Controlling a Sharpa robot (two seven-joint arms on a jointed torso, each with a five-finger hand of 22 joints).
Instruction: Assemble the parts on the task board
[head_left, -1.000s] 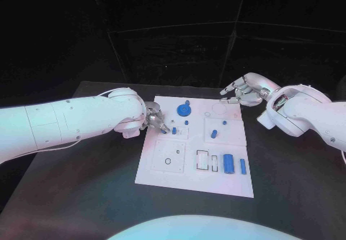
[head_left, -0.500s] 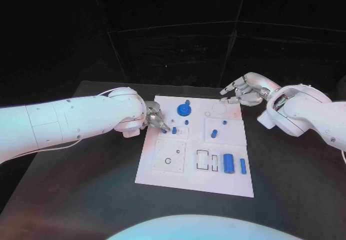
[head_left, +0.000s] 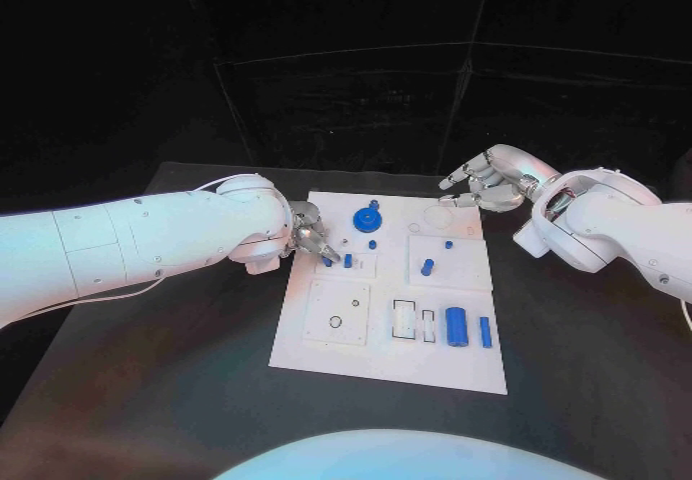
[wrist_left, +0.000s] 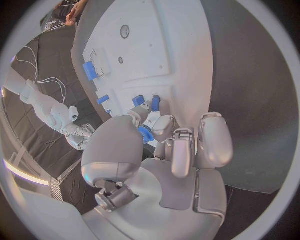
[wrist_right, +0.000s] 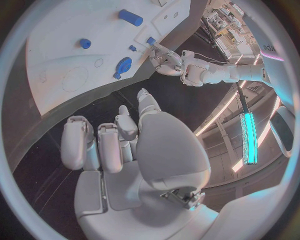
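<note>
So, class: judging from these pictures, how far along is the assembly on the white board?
Done: hard to say; a blue disc and small blue pegs already sit on the task board. In hand: the left robot hand pinches a small blue part at the board's edge. Left: two long blue pieces lie beside empty rectangular slots. The right robot hand holds nothing.

Black table (head_left: 173, 380), dark panelled wall (head_left: 375, 90) behind (seams faint); cyan light strip (wrist_right: 249, 131).
</note>
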